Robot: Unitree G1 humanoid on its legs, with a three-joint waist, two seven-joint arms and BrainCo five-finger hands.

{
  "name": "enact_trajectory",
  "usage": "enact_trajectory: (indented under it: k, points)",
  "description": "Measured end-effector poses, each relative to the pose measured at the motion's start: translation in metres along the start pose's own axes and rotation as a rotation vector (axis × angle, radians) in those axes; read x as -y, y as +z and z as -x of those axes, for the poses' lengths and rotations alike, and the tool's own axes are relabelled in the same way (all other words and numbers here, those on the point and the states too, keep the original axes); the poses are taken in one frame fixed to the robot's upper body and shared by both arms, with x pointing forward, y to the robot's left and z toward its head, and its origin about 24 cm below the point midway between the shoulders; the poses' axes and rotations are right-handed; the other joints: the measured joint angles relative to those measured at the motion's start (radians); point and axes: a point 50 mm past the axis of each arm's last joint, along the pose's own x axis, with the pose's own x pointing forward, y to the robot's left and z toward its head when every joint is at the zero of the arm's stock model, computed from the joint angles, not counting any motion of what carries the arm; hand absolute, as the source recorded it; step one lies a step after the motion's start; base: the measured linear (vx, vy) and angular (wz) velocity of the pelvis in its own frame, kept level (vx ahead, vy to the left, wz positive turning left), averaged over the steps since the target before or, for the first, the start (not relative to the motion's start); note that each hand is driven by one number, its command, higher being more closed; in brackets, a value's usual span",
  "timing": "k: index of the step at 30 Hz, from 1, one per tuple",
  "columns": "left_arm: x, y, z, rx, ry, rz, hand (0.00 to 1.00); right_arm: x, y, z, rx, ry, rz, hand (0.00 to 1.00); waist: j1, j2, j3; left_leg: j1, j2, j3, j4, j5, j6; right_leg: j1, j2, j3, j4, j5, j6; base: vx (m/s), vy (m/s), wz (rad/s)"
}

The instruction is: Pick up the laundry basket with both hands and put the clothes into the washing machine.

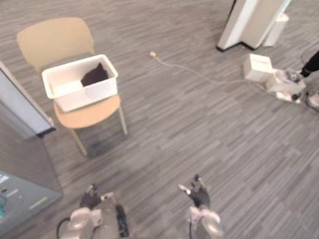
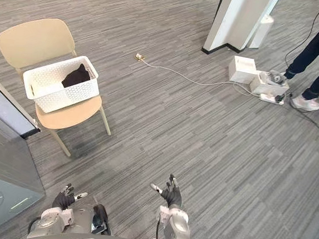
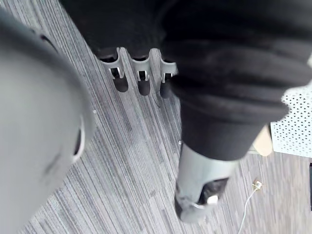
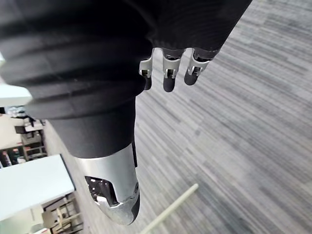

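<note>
Two open hands, one light basket on the chair

Both hands are hanging low and well short of the chair (image 2: 35, 39). The left hand (image 2: 66, 196) and the right hand (image 2: 169, 196) are both showing straight, relaxed fingers and holding nothing. The laundry basket (image 2: 66, 97) is sitting on the chair's seat, in front of the backrest, and a dark garment (image 2: 76, 77) is lying in one end of it.

We are judging the basket to be stiff white perforated plastic and, with so little cloth in it, light. Weight should matter less than balance, since the load is lying off-centre and may pull that end down. We are expecting the smooth walls to be slippery under metal fingers and to flex a little if squeezed.

We are planning to take it by its two short ends, one hand on each, with fingers hooked under the rim and thumbs over it. We cannot tell whether those ends have handle cut-outs. The garment is soft and loose, so we are aiming to lift the basket level off the seat.
</note>
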Motion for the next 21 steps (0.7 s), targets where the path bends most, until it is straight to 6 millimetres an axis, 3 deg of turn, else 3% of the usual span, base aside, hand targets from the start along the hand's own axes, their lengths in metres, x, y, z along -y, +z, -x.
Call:
enact_trajectory:
  k: [2,4,5,6,8,9,10,11,12,15,16,18,19,20,21]
  points:
    - [-0.003,-0.005,0.001,-0.023,0.009,-0.011,0.0,-0.001,0.004,-0.001,0.017,-0.008,-0.004,0.0,0.003,0.002,-0.012,-0.003,-0.004,-0.006,0.051,-0.062,-0.006,-0.036,-0.04,0.02,0.113,-0.109,0.007,0.17,0.084,-0.08]
    - [-0.005,-0.007,0.002,-0.029,0.013,-0.02,0.0,0.005,0.001,0.001,0.01,-0.048,-0.006,0.0,0.001,-0.028,-0.035,0.025,-0.054,0.002,0.032,-0.087,0.0,-0.069,-0.101,0.019,0.272,-0.166,0.019,0.24,0.13,0.15]
    - [-0.006,-0.008,0.002,-0.035,0.018,-0.026,0.0,0.008,0.006,0.0,0.028,-0.068,0.005,0.0,0.0,-0.027,-0.038,0.038,-0.066,0.004,0.033,-0.095,0.005,-0.156,-0.141,0.056,0.472,-0.158,0.036,0.26,0.091,0.24]
    - [-0.006,-0.008,0.002,-0.035,0.021,-0.029,0.0,0.008,0.009,0.0,0.042,-0.068,0.012,0.0,0.0,-0.03,-0.041,0.046,-0.068,0.007,0.035,-0.095,0.006,-0.204,-0.157,0.079,0.564,-0.142,0.054,0.31,0.077,0.25]
    - [-0.01,-0.007,0.002,-0.033,0.029,-0.056,0.0,0.005,0.019,-0.003,0.084,-0.084,0.017,0.0,-0.004,-0.044,-0.056,0.054,-0.091,-0.008,0.033,-0.103,0.015,-0.3,-0.201,0.106,0.765,-0.063,0.055,0.24,0.039,0.33]
    - [-0.008,-0.005,0.002,-0.023,0.02,-0.064,0.0,0.004,0.028,-0.006,0.116,-0.095,0.023,0.0,-0.012,-0.05,-0.053,0.076,-0.107,-0.031,0.008,-0.103,0.016,-0.336,-0.212,0.111,0.854,0.042,0.034,0.19,0.014,0.49]
    - [-0.004,-0.002,0.002,-0.009,0.006,-0.076,0.0,0.004,0.032,-0.007,0.131,-0.106,0.027,0.0,-0.015,-0.049,-0.048,0.108,-0.113,-0.048,-0.027,-0.095,0.012,-0.358,-0.201,0.135,0.908,0.025,0.031,0.23,-0.016,0.49]
    - [-0.003,0.0,0.003,0.005,-0.001,-0.077,0.0,0.002,0.038,-0.007,0.156,-0.102,0.039,0.0,-0.013,-0.047,-0.046,0.134,-0.117,-0.061,-0.055,-0.089,0.008,-0.382,-0.176,0.142,0.927,-0.075,0.022,0.27,-0.1,0.45]
    - [0.002,-0.001,0.003,0.005,-0.014,-0.079,0.0,0.0,0.053,-0.005,0.225,-0.105,0.048,0.0,-0.015,-0.045,-0.049,0.178,-0.122,-0.077,-0.112,-0.073,-0.003,-0.419,-0.121,0.142,0.873,-0.177,-0.013,0.27,-0.137,0.37]
    - [0.019,0.0,0.003,0.008,-0.071,-0.096,0.0,0.0,0.084,-0.001,0.361,-0.13,0.084,0.0,-0.031,-0.023,-0.058,0.207,-0.129,-0.137,-0.205,-0.047,-0.016,-0.507,-0.06,0.142,0.677,-0.209,-0.043,0.2,-0.174,0.62]
    - [0.026,0.002,0.002,0.013,-0.095,-0.117,0.0,0.005,0.096,0.001,0.409,-0.167,0.107,0.0,-0.038,-0.022,-0.056,0.224,-0.134,-0.177,-0.236,-0.04,-0.021,-0.542,-0.063,0.17,0.579,-0.172,-0.031,0.21,-0.23,1.0]
    - [0.029,-0.002,0.002,-0.001,-0.113,-0.15,0.0,0.011,0.105,0.004,0.443,-0.224,0.134,0.0,-0.043,-0.027,-0.059,0.248,-0.136,-0.244,-0.246,-0.046,-0.059,-0.527,-0.08,0.221,0.403,-0.019,-0.013,0.23,-0.287,1.06]
    - [0.033,-0.008,0.003,-0.024,-0.123,-0.168,0.0,0.018,0.109,0.004,0.449,-0.255,0.161,0.0,-0.041,-0.014,-0.059,0.27,-0.123,-0.275,-0.25,-0.042,-0.096,-0.48,-0.076,0.179,0.379,0.065,0.006,0.27,-0.317,0.86]
    - [0.038,-0.012,0.005,-0.036,-0.136,-0.174,0.0,0.026,0.122,0.004,0.485,-0.298,0.216,0.0,-0.026,0.021,-0.076,0.276,-0.111,-0.267,-0.268,-0.02,-0.099,-0.46,-0.07,0.145,0.378,0.065,-0.001,0.26,-0.292,0.75]
    - [0.04,-0.012,0.005,-0.034,-0.14,-0.175,0.0,0.029,0.131,0.003,0.508,-0.313,0.241,0.0,-0.026,0.037,-0.078,0.279,-0.111,-0.264,-0.286,-0.002,-0.095,-0.455,-0.067,0.141,0.388,0.064,-0.002,0.24,-0.222,0.45]
